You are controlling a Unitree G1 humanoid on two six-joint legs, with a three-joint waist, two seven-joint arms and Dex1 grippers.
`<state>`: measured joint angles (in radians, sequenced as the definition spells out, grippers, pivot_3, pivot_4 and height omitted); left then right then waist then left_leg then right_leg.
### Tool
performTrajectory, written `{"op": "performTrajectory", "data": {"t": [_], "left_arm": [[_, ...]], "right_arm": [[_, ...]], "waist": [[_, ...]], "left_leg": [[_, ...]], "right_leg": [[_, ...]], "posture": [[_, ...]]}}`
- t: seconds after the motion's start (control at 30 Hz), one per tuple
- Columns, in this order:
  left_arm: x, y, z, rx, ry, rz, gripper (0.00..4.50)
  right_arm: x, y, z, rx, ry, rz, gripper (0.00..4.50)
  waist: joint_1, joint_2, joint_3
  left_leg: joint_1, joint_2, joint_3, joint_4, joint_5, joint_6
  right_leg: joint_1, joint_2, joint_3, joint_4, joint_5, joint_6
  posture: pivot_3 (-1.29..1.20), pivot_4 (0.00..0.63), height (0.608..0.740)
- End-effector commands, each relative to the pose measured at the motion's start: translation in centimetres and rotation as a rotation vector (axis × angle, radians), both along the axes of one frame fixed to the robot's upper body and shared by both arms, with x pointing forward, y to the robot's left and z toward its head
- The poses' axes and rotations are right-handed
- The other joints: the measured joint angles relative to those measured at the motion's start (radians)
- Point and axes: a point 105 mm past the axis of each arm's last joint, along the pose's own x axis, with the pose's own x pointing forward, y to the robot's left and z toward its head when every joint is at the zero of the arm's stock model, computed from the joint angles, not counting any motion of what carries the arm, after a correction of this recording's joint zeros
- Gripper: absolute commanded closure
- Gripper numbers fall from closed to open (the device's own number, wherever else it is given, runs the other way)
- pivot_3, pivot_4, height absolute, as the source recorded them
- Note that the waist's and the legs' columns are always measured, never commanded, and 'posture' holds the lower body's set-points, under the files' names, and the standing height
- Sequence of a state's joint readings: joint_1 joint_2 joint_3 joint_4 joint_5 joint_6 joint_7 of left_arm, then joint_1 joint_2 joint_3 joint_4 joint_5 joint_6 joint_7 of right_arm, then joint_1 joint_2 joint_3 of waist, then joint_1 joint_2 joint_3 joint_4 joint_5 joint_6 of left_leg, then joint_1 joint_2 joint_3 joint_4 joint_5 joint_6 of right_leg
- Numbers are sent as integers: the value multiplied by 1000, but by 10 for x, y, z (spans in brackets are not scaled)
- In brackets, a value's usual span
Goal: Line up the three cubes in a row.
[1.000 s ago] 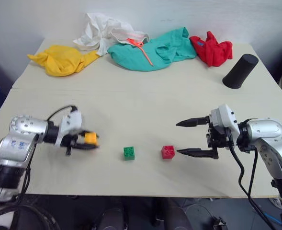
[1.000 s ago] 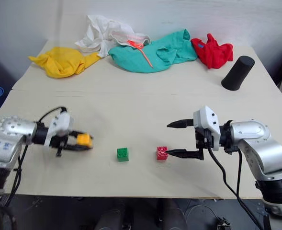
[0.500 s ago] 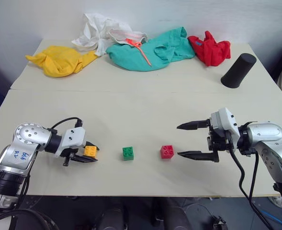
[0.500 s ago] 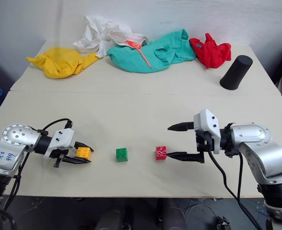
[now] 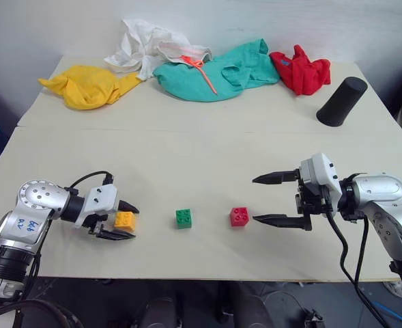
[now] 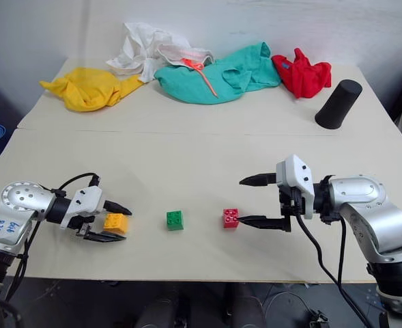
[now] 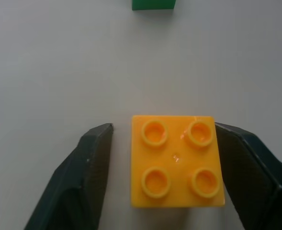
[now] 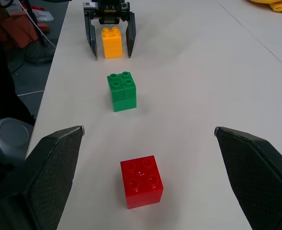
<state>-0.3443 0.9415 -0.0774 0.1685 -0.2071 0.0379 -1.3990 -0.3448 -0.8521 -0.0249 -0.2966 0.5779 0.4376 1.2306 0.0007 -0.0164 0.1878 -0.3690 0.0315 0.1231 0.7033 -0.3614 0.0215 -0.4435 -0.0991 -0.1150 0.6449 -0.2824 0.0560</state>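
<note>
The orange-yellow cube (image 5: pixel 125 220) sits on the table (image 5: pixel 201 147), studs up, between the spread fingers of the left gripper (image 5: pixel 121 221); a gap shows at one finger, the other is at the cube's side. The green cube (image 5: pixel 183 218) stands to its right, studs up. The red cube (image 5: pixel 239 216) stands right of the green cube, studs up. The row runs left to right along the table's near edge. The right gripper (image 5: pixel 269 199), fingers wide apart, is just right of the red cube, holding nothing.
</note>
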Motion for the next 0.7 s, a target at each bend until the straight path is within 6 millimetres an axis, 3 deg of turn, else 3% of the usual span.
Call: {"op": "performTrajectory", "data": {"t": [0.03, 0.23, 0.47, 0.63, 0.7], "left_arm": [[-1, 12, 1, 28, -6, 29, 36], [-12, 33, 24, 53, -13, 67, 36], [-49, 67, 80, 65, -4, 185, 36], [-64, 71, 92, 33, -8, 261, 36], [-65, 69, 88, 17, -38, 282, 36]], "right_arm": [[-4, 4, 9, 7, -41, 25, 0], [-4, -10, 4, -42, -34, 2, 0], [-8, -54, -1, -150, 56, -11, 0], [-7, -73, -8, -178, 109, -23, 0], [1, -70, -8, -119, 117, -46, 0]], "waist": [[0, 0, 0], [-7, 0, 0], [-3, 0, 0], [-4, 0, 0], [-4, 0, 0]], "left_leg": [[0, 0, 0, 0, 0, 0], [0, 1, 0, -1, 0, 0], [0, 1, 0, -1, -1, 1], [0, 0, 0, -1, -1, 1], [0, 1, 1, -1, -1, 1]], "right_leg": [[0, 0, 0, 0, 0, 0], [0, 0, 0, 0, 0, 0], [-1, -1, 1, -2, 0, 0], [0, -1, 0, -6, 0, 0], [0, -1, 1, -6, 0, 0]], "posture": [[0, 150, 740], [0, 150, 740], [0, 150, 740], [0, 150, 740], [0, 150, 740]]}}
